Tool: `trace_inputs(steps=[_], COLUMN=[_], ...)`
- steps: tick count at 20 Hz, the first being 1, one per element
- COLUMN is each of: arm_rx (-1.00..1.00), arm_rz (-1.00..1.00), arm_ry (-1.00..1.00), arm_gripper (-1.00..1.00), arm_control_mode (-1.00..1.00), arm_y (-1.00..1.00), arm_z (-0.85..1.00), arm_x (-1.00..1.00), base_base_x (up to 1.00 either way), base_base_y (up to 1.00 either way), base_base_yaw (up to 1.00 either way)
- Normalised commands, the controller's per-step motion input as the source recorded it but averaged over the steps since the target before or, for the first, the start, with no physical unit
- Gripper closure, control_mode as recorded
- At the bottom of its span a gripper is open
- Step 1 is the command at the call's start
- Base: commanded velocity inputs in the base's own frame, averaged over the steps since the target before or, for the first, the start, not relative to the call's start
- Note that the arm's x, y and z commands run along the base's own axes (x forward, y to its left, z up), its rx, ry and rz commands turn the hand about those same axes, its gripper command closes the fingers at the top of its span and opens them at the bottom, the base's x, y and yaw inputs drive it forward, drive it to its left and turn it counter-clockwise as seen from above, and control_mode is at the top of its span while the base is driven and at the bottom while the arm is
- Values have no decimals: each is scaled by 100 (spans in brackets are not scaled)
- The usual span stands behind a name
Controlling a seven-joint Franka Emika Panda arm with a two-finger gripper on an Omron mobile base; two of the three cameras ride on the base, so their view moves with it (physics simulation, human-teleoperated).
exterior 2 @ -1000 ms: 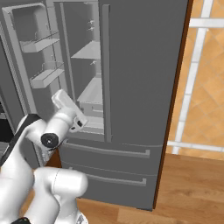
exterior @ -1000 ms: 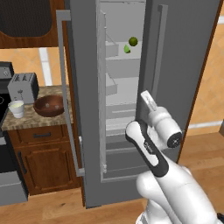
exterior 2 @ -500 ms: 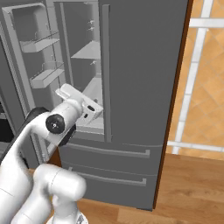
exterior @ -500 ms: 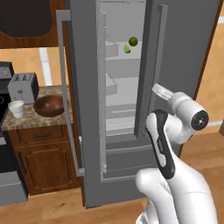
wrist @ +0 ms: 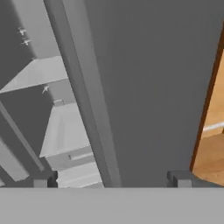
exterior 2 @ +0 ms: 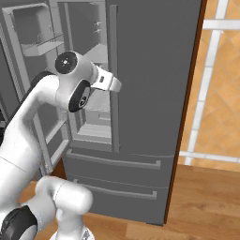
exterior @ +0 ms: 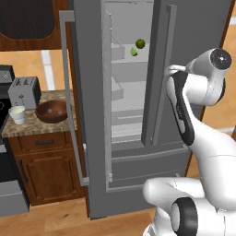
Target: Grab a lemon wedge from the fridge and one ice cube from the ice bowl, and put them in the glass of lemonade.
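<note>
Fridge (exterior: 92, 115): tall grey French-door unit; its left door is swung open and the right door (exterior 2: 154, 75) is closed. I face the right door's inner edge in the hand view.
My arm: raised to upper-shelf height in front of the closed right door. 1 second ago it sat lower, near the lower shelves, with the hand pointing up; the base views themselves match the earlier ones.
My claw (wrist: 111, 178): fingers wide apart, gripping nothing. 2 dark fingertips (wrist: 43, 179) straddle the door edge in the hand view, shelves to one side, wood floor to the other.
Ice bowl (exterior: 51, 111): dark reddish-brown, on the speckled counter (exterior: 32, 126) left of the fridge, well apart from my claw.
Toaster (exterior: 24, 91): grey, behind the bowl.
Glass of lemonade (exterior: 17, 114): short whitish cup, just left of the bowl.
Whole green fruit (exterior: 140, 44): on an upper shelf inside.
Lemon wedge (exterior: 133, 51): pale yellow-green, just below and left of the round fruit, on the upper shelf; well left of my wrist in the left base view.
Writing or brands: none legible.
</note>
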Motion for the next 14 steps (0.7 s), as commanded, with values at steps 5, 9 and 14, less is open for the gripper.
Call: trace_inputs(steps=[5, 9, 14], arm_rx=[0, 0, 0], arm_rz=[28, 31, 13], arm_ry=[6, -17, -29], arm_gripper=[-100, -100, -100], arm_control_mode=[-100, -100, -100], arm_y=[3, -5, -1], arm_z=[-31, -57, -50], arm_x=[74, 59, 50], base_base_x=[0, 0, 0], base_base_y=[0, 0, 0], base_base_yaw=[0, 0, 0])
